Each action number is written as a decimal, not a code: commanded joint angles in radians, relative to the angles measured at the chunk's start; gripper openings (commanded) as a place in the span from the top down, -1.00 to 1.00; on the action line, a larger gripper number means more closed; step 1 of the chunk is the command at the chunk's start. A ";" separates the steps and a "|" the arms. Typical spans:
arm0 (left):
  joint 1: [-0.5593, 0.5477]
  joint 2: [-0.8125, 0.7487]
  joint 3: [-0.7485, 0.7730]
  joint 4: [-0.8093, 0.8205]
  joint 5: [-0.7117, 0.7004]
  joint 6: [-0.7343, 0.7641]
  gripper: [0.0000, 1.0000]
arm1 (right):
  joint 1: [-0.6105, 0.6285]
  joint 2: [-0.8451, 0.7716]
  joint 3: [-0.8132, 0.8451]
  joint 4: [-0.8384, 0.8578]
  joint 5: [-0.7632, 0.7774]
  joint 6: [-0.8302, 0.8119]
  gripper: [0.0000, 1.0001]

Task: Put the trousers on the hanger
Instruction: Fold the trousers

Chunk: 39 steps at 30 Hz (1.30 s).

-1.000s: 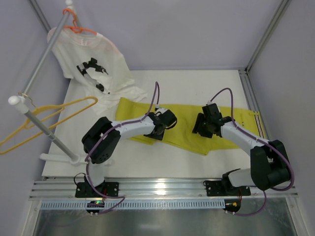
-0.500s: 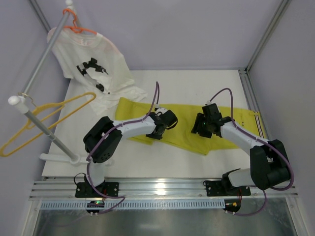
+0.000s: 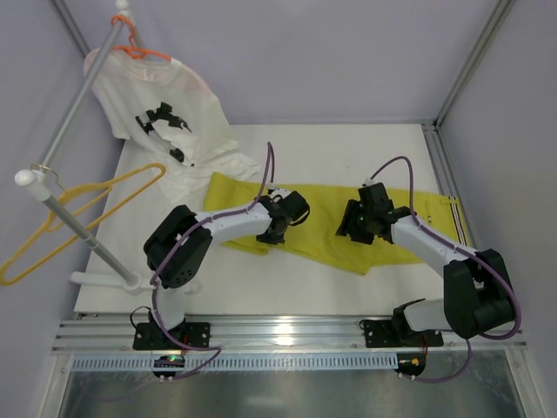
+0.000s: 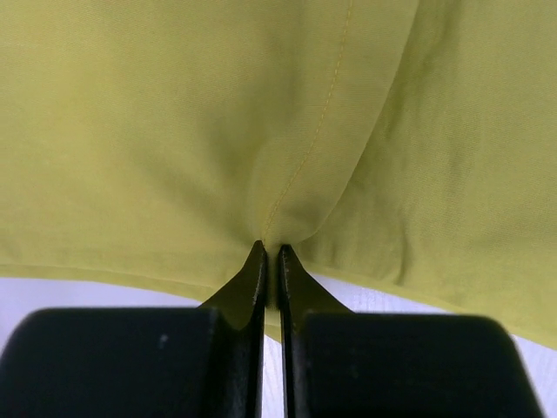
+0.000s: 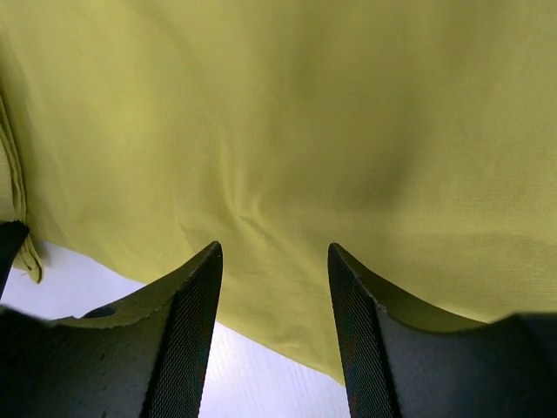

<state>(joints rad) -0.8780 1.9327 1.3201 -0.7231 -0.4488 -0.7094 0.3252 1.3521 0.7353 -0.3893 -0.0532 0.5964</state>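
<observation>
One white table (image 3: 348,148) carries the single pair of yellow-green trousers (image 3: 326,231), spread flat across its middle. One white T-shirt (image 3: 174,122) hangs on an orange hanger (image 3: 139,50) up past the trousers' far left end, its black print too small for me to read, and the one yellow hanger (image 3: 87,209) dangles further left of the trousers, well apart from them. Of the two grippers, the left gripper (image 4: 271,254) is pinched tight on a raised fold at the trousers' near edge, while the right gripper (image 5: 274,257) sits on the cloth further right, fingers apart and gripping nothing.
</observation>
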 commanded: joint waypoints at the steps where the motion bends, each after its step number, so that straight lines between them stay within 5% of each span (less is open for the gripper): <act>1: 0.022 -0.089 -0.010 -0.019 0.010 -0.025 0.99 | 0.000 -0.042 -0.004 0.029 -0.069 0.003 -0.11; 11: 0.024 -0.210 0.079 0.031 0.156 -0.061 0.99 | 0.051 -0.051 0.016 0.275 -0.232 0.300 -0.43; 22: 0.024 -0.204 0.038 0.099 0.228 -0.102 1.00 | 0.235 0.119 0.082 0.469 -0.146 0.558 -0.50; 35: 0.030 -0.253 -0.093 0.194 0.249 -0.113 0.99 | 0.284 0.321 0.162 0.547 -0.174 0.605 -0.39; 39: 0.034 -0.268 -0.105 0.185 0.248 -0.099 0.99 | 0.285 0.363 0.191 0.537 -0.192 0.588 -0.18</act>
<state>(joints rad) -0.8516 1.7290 1.2209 -0.5797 -0.2115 -0.8082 0.6033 1.7077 0.8783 0.0986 -0.2253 1.1961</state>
